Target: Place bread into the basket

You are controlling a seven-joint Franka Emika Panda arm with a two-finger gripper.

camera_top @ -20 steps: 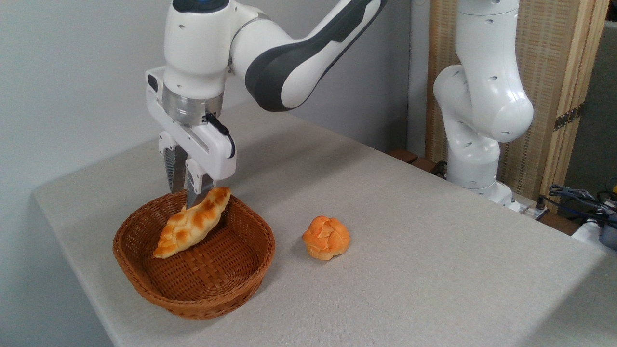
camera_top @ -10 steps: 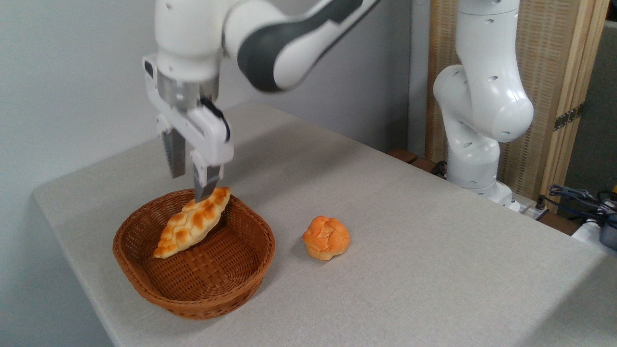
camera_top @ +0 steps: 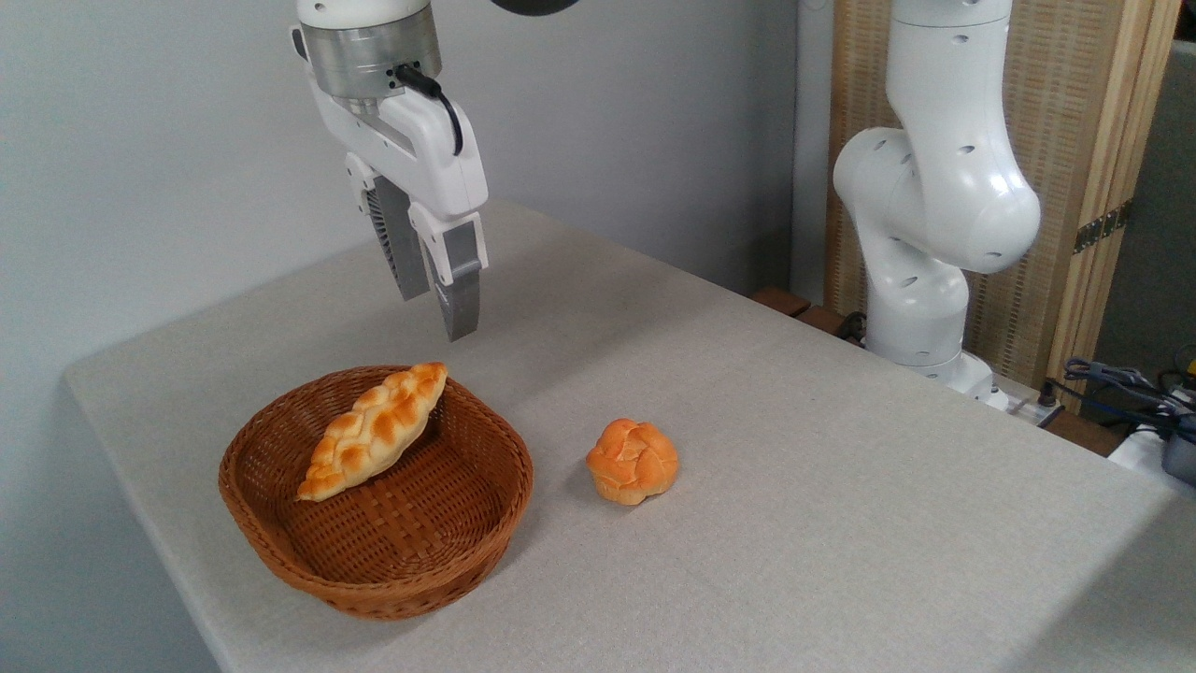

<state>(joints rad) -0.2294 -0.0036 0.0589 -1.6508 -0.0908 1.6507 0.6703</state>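
Note:
The bread, a long braided golden loaf with orange-brown bumps, lies inside the brown wicker basket at the left of the table. One pointed end leans on the basket's far rim, the other on its left wall. My gripper hangs well above the basket's far right rim, clear of the loaf. It is open, and nothing sits between its fingers.
A small round orange knotted bun sits on the table to the right of the basket. The arm's white base stands at the table's far right edge. Cables lie beyond it. The table's left edge runs close to the basket.
My gripper has let go of the bread and risen up and to the right, away from the basket. The loaf stays resting in the basket where it was.

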